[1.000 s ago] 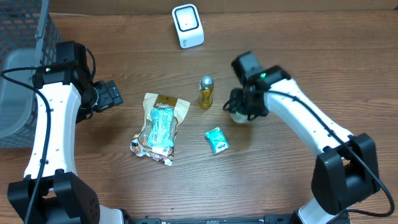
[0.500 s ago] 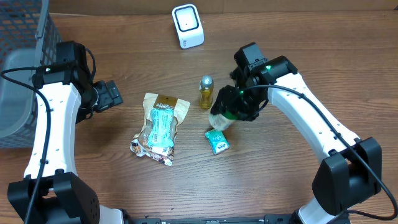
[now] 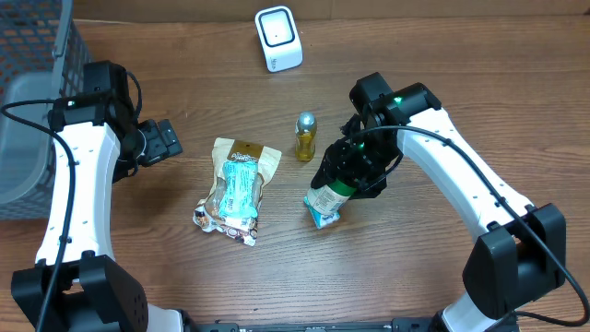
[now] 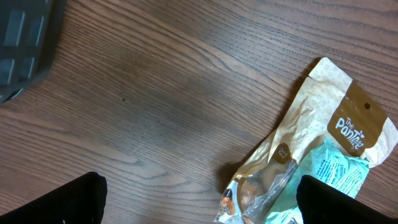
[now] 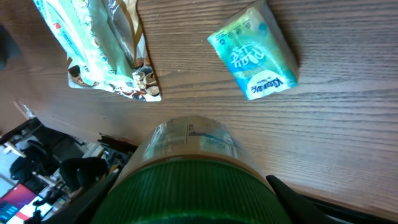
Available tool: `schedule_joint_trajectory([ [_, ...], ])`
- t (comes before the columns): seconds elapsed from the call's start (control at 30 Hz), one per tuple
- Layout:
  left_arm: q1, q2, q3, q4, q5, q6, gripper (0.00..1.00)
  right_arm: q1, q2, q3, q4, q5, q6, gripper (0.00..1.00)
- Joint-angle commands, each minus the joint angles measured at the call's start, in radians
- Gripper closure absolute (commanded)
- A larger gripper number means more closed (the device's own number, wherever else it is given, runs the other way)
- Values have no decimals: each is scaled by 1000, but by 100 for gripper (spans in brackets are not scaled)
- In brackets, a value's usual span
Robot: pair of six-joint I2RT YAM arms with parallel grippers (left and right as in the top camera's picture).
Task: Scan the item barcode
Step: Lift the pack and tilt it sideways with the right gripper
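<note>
- My right gripper [image 3: 350,171] has its two fingers closed on a bottle [image 3: 328,194]. It grips it near the cap end.
- The bottle is tilted. Its far end points down at the table [image 3: 415,277], and from above it covers part of a teal packet [image 3: 324,219].
- In the right wrist view I look down along the bottle. The ribbed green cap [image 5: 193,196] is closest to the camera. There is small print on the pale label past the cap, but it is too blurry for me to read.
- The teal packet has white writing on it. I cannot make out the word.
- My left gripper [image 3: 166,141] is open wide and holds nothing. It is near the top of a snack bag [image 3: 236,189].
- The snack bag lies flat on the table. On its brown top corner I read "The", and below it a word that starts with "Pan".
- A small gold bottle [image 3: 305,136] with a silver top stands upright between the snack bag and my right gripper.
- The white scanner [image 3: 278,39] stands at the far edge of the table, well apart from the bottle I hold.
- A gray basket [image 3: 28,120] sits at the left side.
</note>
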Motion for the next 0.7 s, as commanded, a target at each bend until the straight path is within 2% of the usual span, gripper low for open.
schedule_joint_trajectory([
  [0.0, 0, 0, 5, 0, -2, 0, 1, 0, -31, 25, -11, -71, 65, 83],
  [0.13, 0, 0, 5, 0, -2, 0, 0, 0, -31, 25, -54, -162, 222, 83],
  [0.33, 0, 0, 5, 0, -2, 0, 0, 0, -31, 25, -82, -169, 365, 88],
  [0.57, 0, 0, 5, 0, -2, 0, 0, 0, -31, 25, -145, -203, 434, 87],
  [0.67, 0, 0, 5, 0, -2, 0, 0, 0, -31, 25, -147, -203, 480, 82],
])
